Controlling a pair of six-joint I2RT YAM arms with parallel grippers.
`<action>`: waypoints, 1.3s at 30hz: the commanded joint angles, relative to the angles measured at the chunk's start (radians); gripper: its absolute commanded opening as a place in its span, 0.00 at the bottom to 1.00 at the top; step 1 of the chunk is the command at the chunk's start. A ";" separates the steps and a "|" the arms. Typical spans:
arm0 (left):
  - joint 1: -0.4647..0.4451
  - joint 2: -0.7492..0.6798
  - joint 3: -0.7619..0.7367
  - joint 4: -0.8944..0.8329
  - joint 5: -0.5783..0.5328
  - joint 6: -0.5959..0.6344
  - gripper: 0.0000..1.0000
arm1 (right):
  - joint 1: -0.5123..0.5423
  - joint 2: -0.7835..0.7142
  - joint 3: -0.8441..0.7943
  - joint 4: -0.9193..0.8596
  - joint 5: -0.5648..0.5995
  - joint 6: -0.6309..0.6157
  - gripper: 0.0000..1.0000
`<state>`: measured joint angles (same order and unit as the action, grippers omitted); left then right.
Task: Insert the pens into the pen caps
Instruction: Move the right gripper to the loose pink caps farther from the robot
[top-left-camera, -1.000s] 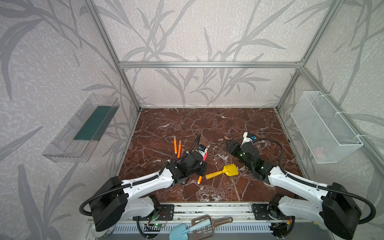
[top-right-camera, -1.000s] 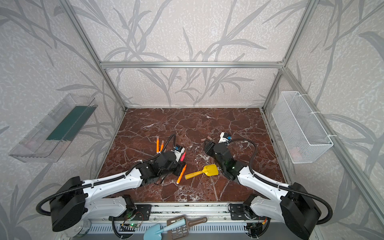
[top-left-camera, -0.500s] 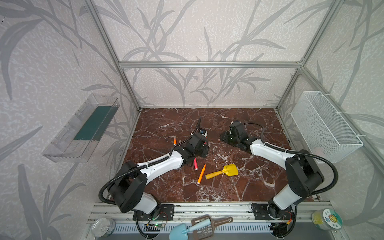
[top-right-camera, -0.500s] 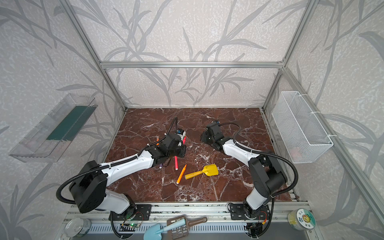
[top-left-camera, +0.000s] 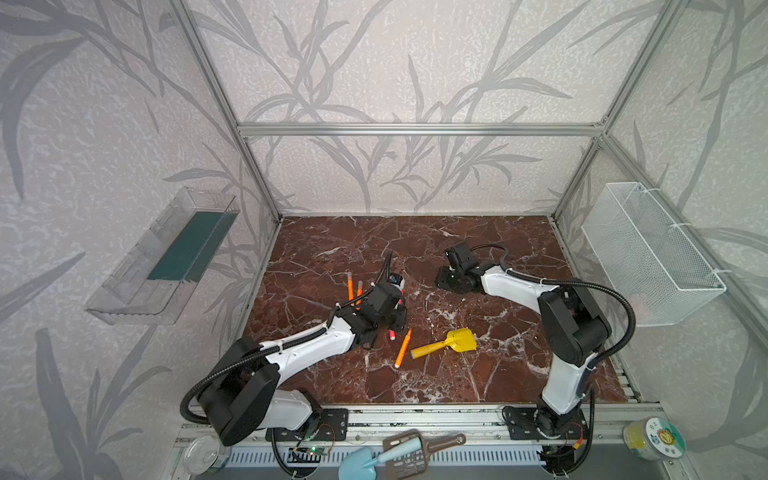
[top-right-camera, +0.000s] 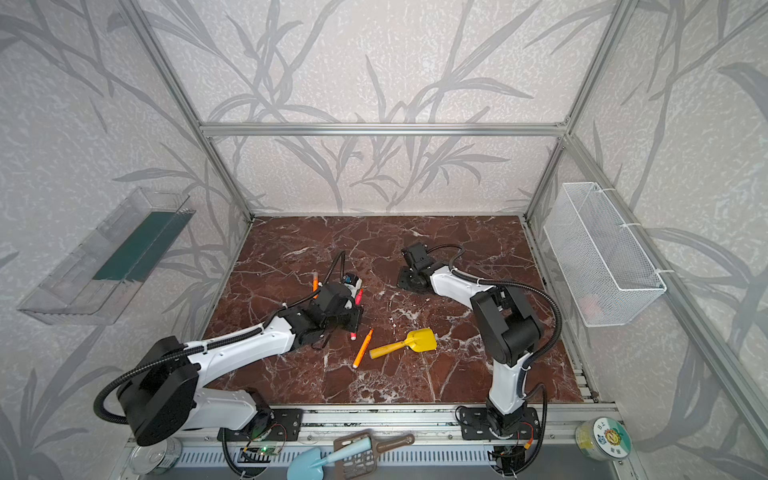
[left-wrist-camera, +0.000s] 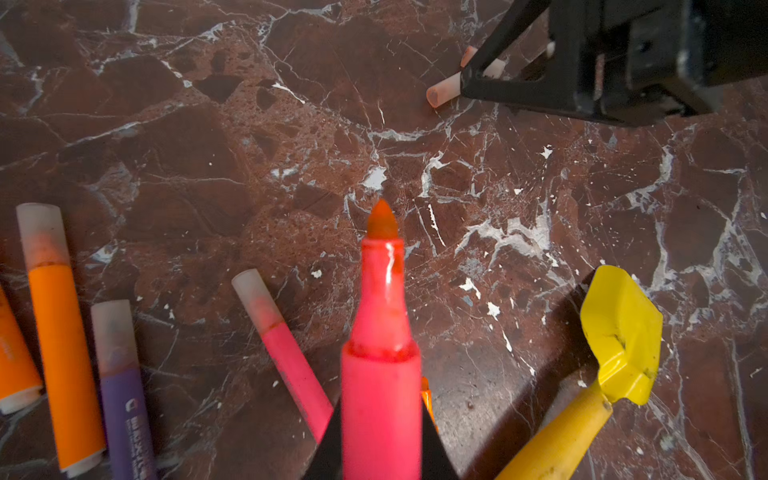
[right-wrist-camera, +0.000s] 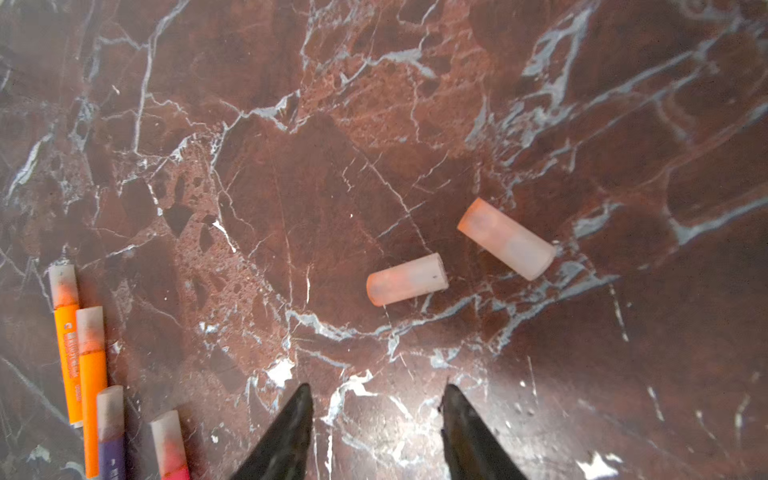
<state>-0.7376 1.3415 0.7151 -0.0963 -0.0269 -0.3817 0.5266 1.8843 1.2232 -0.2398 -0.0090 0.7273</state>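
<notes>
Showed a red-brown marble tabletop (top-left-camera: 415, 249) worked by two arms. Clamped the left gripper (left-wrist-camera: 380, 440) on an uncapped pinkish-red pen (left-wrist-camera: 380, 332), felt tip pointing forward, probably ready to meet a cap. Hung the right gripper (right-wrist-camera: 377, 399) low over the marble, jaws apart and empty, seemingly lined up for a pickup. Showed a yellow toy shovel (top-left-camera: 449, 343) nearby, no part of the job. Showed four capped pens (left-wrist-camera: 62, 332) lying side by side, apparently finished, and a lone orange pen (top-left-camera: 403, 348) by the shovel, tip too small to judge. Showed two loose pen caps (right-wrist-camera: 407, 279) flat just ahead of the open fingers.
</notes>
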 joint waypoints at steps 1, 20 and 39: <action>-0.002 -0.050 -0.025 0.022 0.003 -0.005 0.00 | 0.006 0.036 0.061 -0.095 0.035 -0.026 0.50; -0.002 0.002 0.024 0.012 -0.013 0.021 0.00 | 0.002 0.214 0.238 -0.130 0.049 -0.019 0.49; -0.001 0.036 0.059 0.006 -0.025 0.035 0.00 | 0.024 0.295 0.344 -0.241 0.168 -0.081 0.39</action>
<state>-0.7376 1.3655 0.7403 -0.0841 -0.0360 -0.3588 0.5407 2.1563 1.5513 -0.4328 0.1211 0.6701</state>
